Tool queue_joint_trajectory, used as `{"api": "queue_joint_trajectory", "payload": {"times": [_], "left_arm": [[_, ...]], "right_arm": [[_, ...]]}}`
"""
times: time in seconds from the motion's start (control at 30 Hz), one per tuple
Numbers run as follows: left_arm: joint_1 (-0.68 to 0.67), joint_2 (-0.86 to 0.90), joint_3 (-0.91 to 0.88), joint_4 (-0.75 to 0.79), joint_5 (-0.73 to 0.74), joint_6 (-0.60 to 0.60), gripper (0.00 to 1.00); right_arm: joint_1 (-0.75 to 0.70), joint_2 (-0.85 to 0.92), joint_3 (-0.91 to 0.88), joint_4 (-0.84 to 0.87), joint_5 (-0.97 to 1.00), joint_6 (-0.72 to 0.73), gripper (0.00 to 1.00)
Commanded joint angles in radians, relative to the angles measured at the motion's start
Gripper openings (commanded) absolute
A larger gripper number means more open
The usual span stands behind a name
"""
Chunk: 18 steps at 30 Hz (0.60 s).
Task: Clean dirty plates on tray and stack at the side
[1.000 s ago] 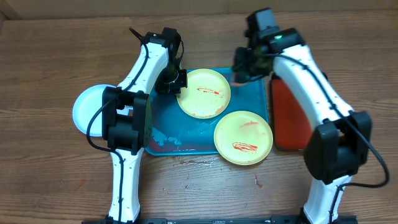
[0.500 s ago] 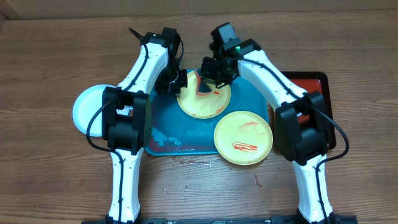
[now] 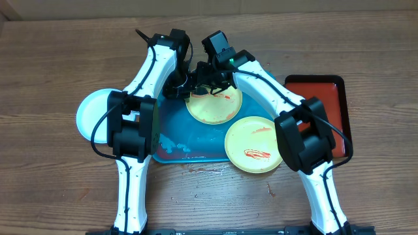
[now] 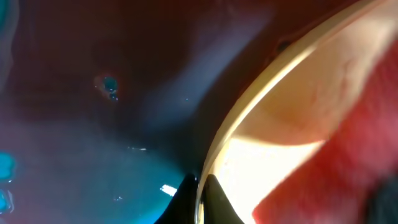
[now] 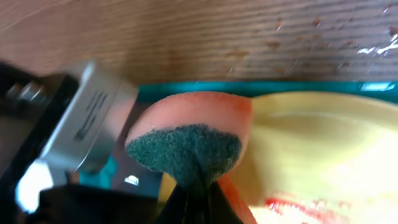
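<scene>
Plates streaked with red sauce sit on the turquoise tray [image 3: 176, 134]. The far yellow-green plate [image 3: 212, 111] lies at the tray's 1 o'clock. The near yellow-green plate [image 3: 256, 140] lies at 4 o'clock, overhanging the rim. The blue-white plate [image 3: 90, 112] rests on the wooden table [image 3: 52, 189] at the tray's 9 o'clock, partly under the left arm. The left gripper [image 3: 185, 89] pinches the far yellow-green plate at its 9 o'clock rim. The right gripper [image 3: 208, 83] clamps an orange sponge [image 5: 186, 118], green scouring face outward, at that plate's 11 o'clock edge, close beside the left gripper. A red tray [image 3: 326, 91] lies at 3 o'clock.
</scene>
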Motion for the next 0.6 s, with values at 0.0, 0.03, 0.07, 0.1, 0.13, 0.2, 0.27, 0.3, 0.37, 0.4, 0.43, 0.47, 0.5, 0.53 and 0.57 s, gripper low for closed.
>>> {"api": "queue_joint_trajectory", "payload": {"times": [0.0,0.03,0.07,0.1,0.13,0.2,0.27,0.3,0.37,0.4,0.43,0.47,0.5,0.53,0.57], "left_arm": [[0.013,0.007,-0.019,0.019,-0.034,-0.005,0.04],[0.013,0.007,-0.019,0.019,-0.034,-0.005,0.05],[0.013,0.007,-0.019,0.019,-0.034,-0.005,0.04],[0.013,0.007,-0.019,0.019,-0.034,-0.005,0.04],[0.013,0.007,-0.019,0.019,-0.034,-0.005,0.04],[0.013,0.007,-0.019,0.019,-0.034,-0.005,0.04],[0.013,0.007,-0.019,0.019,-0.034,-0.005,0.04],[0.013,0.007,-0.019,0.019,-0.034,-0.005,0.04],[0.013,0.007,-0.019,0.019,-0.034,-0.005,0.04],[0.013,0.007,-0.019,0.019,-0.034,-0.005,0.04],[0.013,0.007,-0.019,0.019,-0.034,-0.005,0.04],[0.013,0.007,-0.019,0.019,-0.034,-0.005,0.04],[0.013,0.007,-0.019,0.019,-0.034,-0.005,0.04],[0.013,0.007,-0.019,0.019,-0.034,-0.005,0.04],[0.013,0.007,-0.019,0.020,-0.034,-0.005,0.04]], "right_arm": [[-0.007,0.039,0.027,0.009,0.051,0.012,0.04],[-0.007,0.041,0.027,0.008,0.059,0.012,0.04],[-0.007,0.042,0.026,0.005,0.066,0.012,0.04],[-0.007,0.046,0.026,0.005,0.071,0.011,0.04],[-0.007,0.047,0.026,0.003,0.074,0.011,0.04],[-0.007,0.049,0.017,0.002,0.090,0.012,0.04],[-0.007,0.049,0.002,0.004,0.104,0.011,0.04],[-0.007,0.049,-0.001,-0.002,0.111,0.011,0.04],[-0.007,0.049,-0.006,-0.020,0.130,0.007,0.04],[-0.007,0.049,-0.006,-0.031,0.140,0.007,0.04],[-0.008,0.049,-0.006,-0.044,0.154,0.006,0.04],[-0.008,0.049,-0.006,-0.059,0.169,0.000,0.04],[-0.009,0.049,-0.006,-0.076,0.187,0.000,0.04],[-0.010,0.049,-0.006,-0.091,0.199,0.000,0.04],[-0.013,0.049,-0.006,-0.111,0.205,-0.003,0.04]]}}
